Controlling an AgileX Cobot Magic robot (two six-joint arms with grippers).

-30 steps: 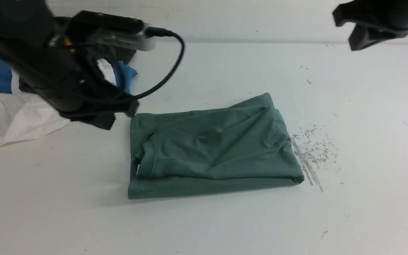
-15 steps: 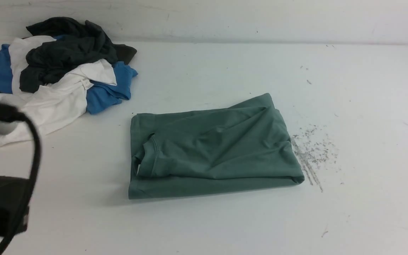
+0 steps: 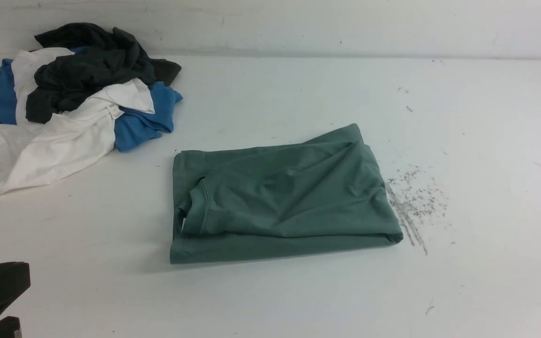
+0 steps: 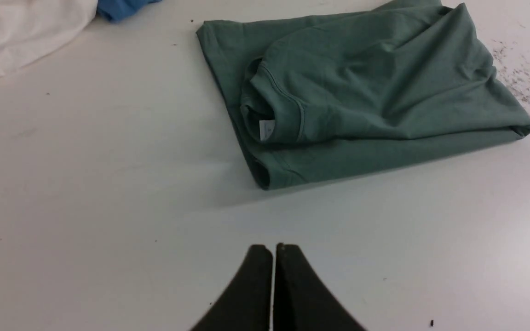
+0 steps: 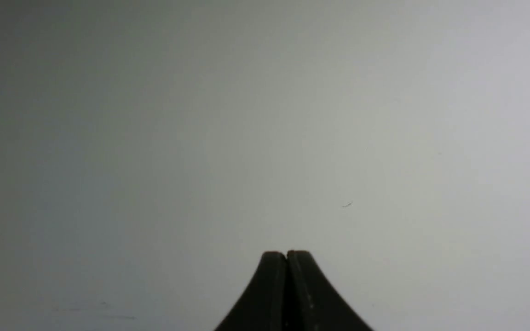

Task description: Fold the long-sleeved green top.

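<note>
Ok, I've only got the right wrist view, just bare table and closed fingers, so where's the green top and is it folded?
Observer: The green long-sleeved top lies mid-table, folded into a compact rectangle.
Operator: Is the left arm holding it?
Observer: No. The left gripper is shut on nothing, clear of the top over bare table.
Operator: Which end is the collar?
Observer: The collar, white tag showing, sits at the top's end toward the robot's left.
Operator: Anything else around?
Observer: A pile of blue, white and dark clothes sits far left, apart from it.

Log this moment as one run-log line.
green top: folded, flat on table | left gripper: shut, empty, off the top | right gripper: shut, empty | clothes pile: apart from top
</note>
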